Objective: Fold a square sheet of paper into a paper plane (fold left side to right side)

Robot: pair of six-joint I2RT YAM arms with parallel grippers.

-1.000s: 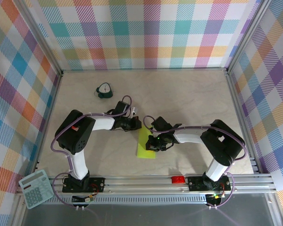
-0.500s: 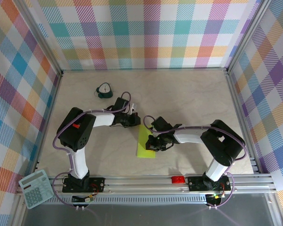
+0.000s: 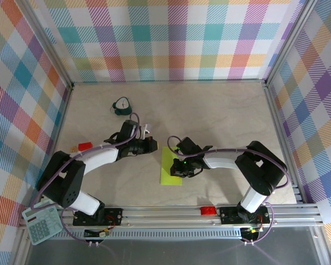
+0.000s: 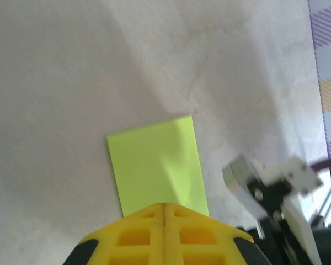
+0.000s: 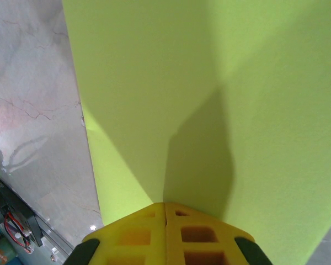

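Note:
The square sheet of paper (image 3: 170, 172) lies flat on the table as a narrow lime-green rectangle, long side running near to far; it looks folded in half. My right gripper (image 3: 175, 169) is shut and low over the near part of the paper (image 5: 220, 83), its shadow meeting the yellow fingertips (image 5: 164, 205). My left gripper (image 3: 154, 144) is shut and empty, just left of the paper's far end and apart from it. In the left wrist view the paper (image 4: 154, 163) lies beyond the closed gripper (image 4: 164, 205). A paper plane is out of view.
A small teal clock (image 3: 121, 106) stands at the back left. A red block (image 3: 85, 146) lies behind my left arm. A calculator (image 3: 41, 221) rests at the near left corner, and a red piece (image 3: 208, 210) sits on the front rail.
My left arm has swung back to the left and up, drawing its shut gripper off the paper's far edge and uncovering the red block. The right gripper has stayed on the paper.

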